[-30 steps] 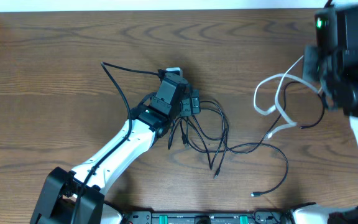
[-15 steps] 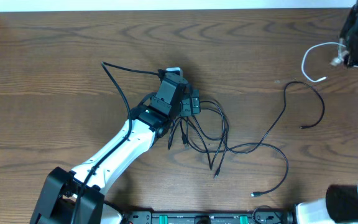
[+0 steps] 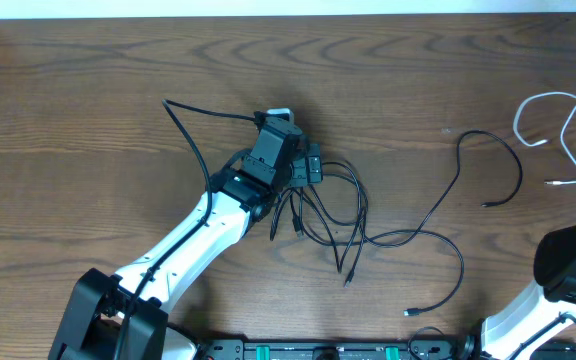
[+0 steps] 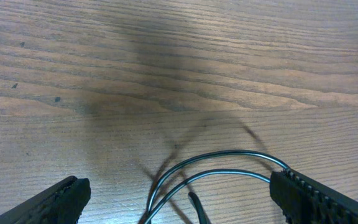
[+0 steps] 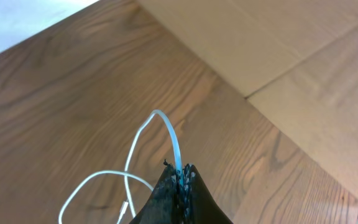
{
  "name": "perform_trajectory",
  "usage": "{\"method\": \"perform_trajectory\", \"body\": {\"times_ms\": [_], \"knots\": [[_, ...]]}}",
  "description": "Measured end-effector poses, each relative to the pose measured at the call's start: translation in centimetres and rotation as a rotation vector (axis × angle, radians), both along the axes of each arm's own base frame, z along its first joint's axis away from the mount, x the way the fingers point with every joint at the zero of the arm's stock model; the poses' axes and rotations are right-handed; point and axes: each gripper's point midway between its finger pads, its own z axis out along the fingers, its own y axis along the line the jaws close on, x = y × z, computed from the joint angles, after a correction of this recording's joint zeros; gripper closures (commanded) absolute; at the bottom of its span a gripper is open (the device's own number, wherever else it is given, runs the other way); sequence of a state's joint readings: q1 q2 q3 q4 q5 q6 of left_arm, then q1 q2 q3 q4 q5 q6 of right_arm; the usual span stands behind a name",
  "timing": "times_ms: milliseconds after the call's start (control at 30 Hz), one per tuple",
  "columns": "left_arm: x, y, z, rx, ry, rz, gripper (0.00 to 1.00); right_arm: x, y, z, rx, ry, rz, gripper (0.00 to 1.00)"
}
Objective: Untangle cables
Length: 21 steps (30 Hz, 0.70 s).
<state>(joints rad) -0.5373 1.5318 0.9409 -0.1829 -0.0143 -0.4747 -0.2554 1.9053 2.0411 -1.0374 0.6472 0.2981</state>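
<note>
the white cable [image 3: 553,95] is now clear of the black cables [image 3: 365,215]. 1 second ago it hung looped in the air above the right-hand black strand, not touching it. half a second ago it was drawn up into a small curl at the table's [image 3: 88,100] far right edge. now it hangs in loose loops at that edge, well apart from both black ones.

the right gripper [image 5: 180,179] is pressed together on the white cable, pinching it right at the fingertips, with the rest trailing down toward the wood. we judge that 1 of the 3 cables is freed, so what remains is the knot of 2 black cables near the middle.

that knot looks unchanged across the frames. the same loops sit by the left arm, 1 strand runs out to the right and another ends near the front edge. the left gripper [image 4: 179,186] has not shifted either. its fingers are spread wide, low over the table, with 2 black loops lying between them and nothing gripped. we see no contact between those fingers and the loops.
</note>
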Motion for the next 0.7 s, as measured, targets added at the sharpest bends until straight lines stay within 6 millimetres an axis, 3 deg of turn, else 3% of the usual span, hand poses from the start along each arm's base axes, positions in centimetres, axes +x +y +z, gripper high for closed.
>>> {"method": "perform_trajectory", "body": {"times_ms": [233, 333, 500, 700], "knots": [[0.0, 0.0, 0.0, 0.0, 0.0, 0.0, 0.03, -2.8, -5.1, 0.1, 0.012, -0.046, -0.152, 0.99], [0.0, 0.0, 0.0, 0.0, 0.0, 0.0, 0.02, -3.8, -6.8, -0.2, 0.036, -0.06, -0.19, 0.92], [0.0, 0.0, 0.0, 0.0, 0.0, 0.0, 0.02, -4.6, -8.1, -1.1, 0.097, -0.081, -0.208, 0.73], [0.0, 0.0, 0.0, 0.0, 0.0, 0.0, 0.02, -5.6, -8.4, -3.9, 0.148, -0.032, -0.221, 0.74]]}}
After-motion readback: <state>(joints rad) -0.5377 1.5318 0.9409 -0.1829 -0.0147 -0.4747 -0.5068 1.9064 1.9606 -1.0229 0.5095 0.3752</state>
